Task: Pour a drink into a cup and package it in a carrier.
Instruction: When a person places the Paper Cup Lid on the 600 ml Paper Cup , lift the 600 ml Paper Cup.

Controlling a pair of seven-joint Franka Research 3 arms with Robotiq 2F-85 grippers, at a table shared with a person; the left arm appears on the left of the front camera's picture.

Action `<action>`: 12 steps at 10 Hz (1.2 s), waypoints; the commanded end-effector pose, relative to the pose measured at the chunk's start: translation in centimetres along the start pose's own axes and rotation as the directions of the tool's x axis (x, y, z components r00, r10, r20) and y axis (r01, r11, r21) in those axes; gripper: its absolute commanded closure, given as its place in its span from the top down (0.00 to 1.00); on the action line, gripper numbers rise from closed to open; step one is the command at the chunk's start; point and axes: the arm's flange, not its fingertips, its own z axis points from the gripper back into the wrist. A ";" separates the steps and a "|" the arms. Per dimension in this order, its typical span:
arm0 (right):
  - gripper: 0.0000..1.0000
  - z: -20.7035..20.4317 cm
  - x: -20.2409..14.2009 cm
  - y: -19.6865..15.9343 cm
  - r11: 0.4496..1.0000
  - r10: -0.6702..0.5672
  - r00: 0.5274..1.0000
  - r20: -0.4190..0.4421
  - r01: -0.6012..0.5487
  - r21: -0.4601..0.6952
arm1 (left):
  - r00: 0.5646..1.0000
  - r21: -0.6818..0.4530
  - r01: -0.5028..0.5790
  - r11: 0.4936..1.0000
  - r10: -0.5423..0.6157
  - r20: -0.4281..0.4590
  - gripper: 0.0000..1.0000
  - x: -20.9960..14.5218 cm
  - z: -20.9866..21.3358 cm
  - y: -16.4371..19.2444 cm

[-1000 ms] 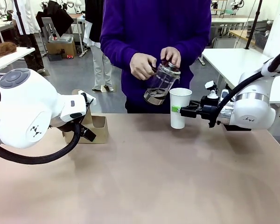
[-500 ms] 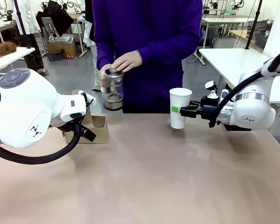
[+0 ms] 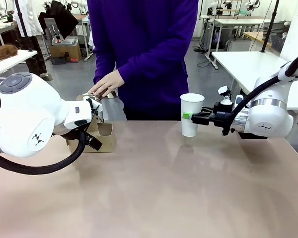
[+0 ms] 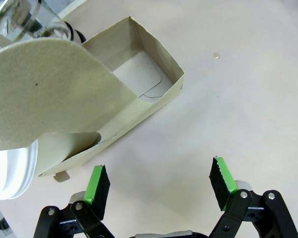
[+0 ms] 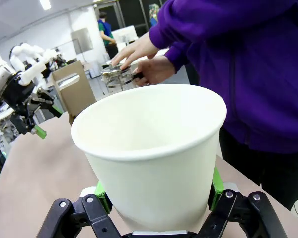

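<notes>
The tall white paper cup (image 3: 191, 115) stands at the table's far right side, and my right gripper (image 3: 192, 117) is shut on its lower half. The right wrist view looks over the cup (image 5: 154, 144), green pads against both its sides; no liquid shows inside from this angle. The brown cardboard carrier (image 3: 102, 136) sits at far left. My left gripper (image 4: 159, 181) hangs open just beside the carrier (image 4: 139, 94). The person's hands hold the glass press pot (image 5: 120, 77) down by the carrier; its drink is hidden.
A shorter white lidded cup (image 4: 10, 171) fills one carrier compartment; the other compartment (image 4: 139, 82) holds nothing. The person in a purple top (image 3: 149, 44) stands at the far edge. Bare table (image 3: 164, 188) spreads between the arms.
The person has carried the press pot from above the cup leftward to the carrier, behind my left arm. Neither arm has moved.
</notes>
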 end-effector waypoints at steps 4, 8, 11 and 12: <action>0.84 -0.2 0.3 0.2 1.000 0.001 1.000 0.003 -0.001 -0.007 | 1.000 -0.001 -0.001 1.000 0.001 0.001 1.00 0.0 0.0 0.0; 0.84 -0.2 0.3 0.2 1.000 0.001 1.000 0.003 -0.001 -0.007 | 1.000 -0.001 -0.001 1.000 0.001 0.001 1.00 0.0 0.0 0.0; 0.84 -0.2 0.3 0.2 1.000 0.001 1.000 0.003 -0.001 -0.007 | 1.000 -0.001 -0.001 1.000 0.001 0.001 1.00 0.0 0.0 0.0; 0.84 -0.2 0.3 0.2 1.000 0.001 1.000 0.003 -0.001 -0.007 | 1.000 -0.001 -0.001 1.000 0.001 0.001 1.00 0.0 0.0 0.0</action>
